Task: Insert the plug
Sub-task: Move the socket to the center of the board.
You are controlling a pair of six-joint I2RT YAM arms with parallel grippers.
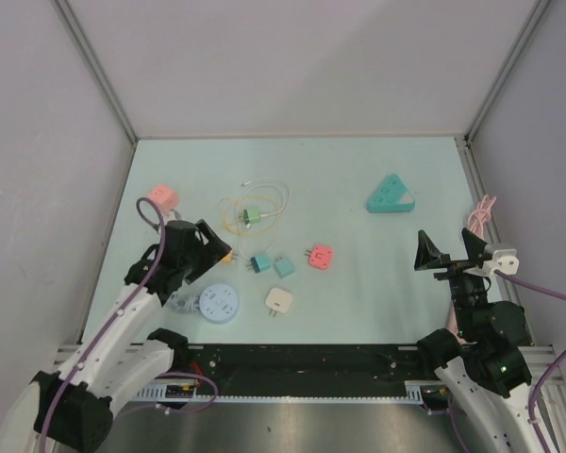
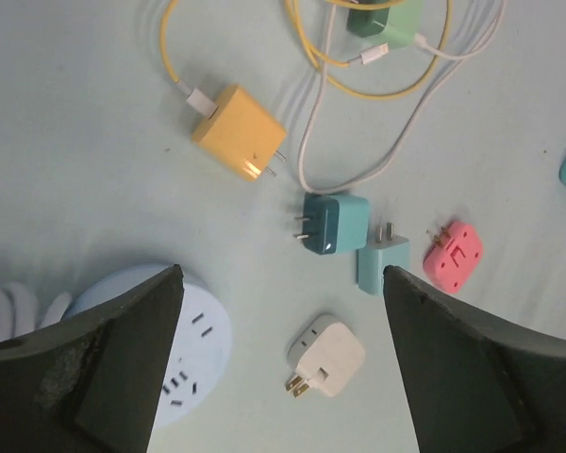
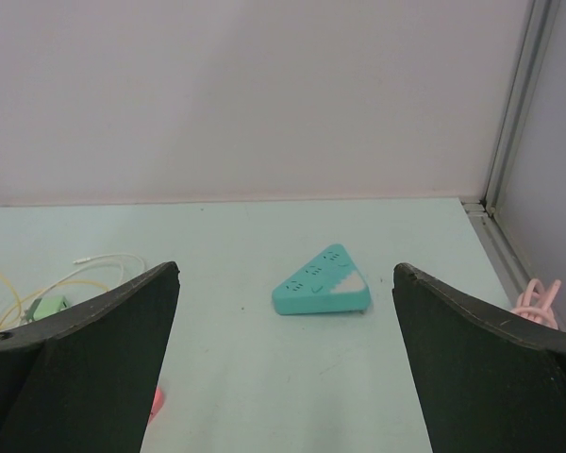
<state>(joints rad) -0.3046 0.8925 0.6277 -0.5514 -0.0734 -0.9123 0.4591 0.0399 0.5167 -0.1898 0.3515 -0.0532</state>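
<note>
Centrally, the small plugs lie loose on the pale green tabletop [image 1: 377, 302]. A dark teal cube plug [image 2: 332, 223] sits just beside a lighter teal flat plug [image 2: 384, 265], with a coral-pink square plug [image 2: 453, 253] next to them. A white rounded plug [image 2: 326, 356] lies nearer the arms, its prongs showing. A yellow square charger [image 2: 236, 132] on a yellow cable lies farther back, near a green charger [image 2: 387, 19] among looped white and yellow cords. The round pale-blue socket hub [image 2: 184, 363] sits below the left end effector [image 2: 281, 276], which hangs wide open, holding nothing. A teal triangular power strip [image 3: 321, 283] rests well apart toward the right rear. The right end effector [image 1: 448, 251] is raised near the right edge, fingers spread wide and empty, with a coiled pink cable [image 1: 481, 215] beyond it. A pink cube plug [image 1: 161, 197] lies at the far left.
</note>
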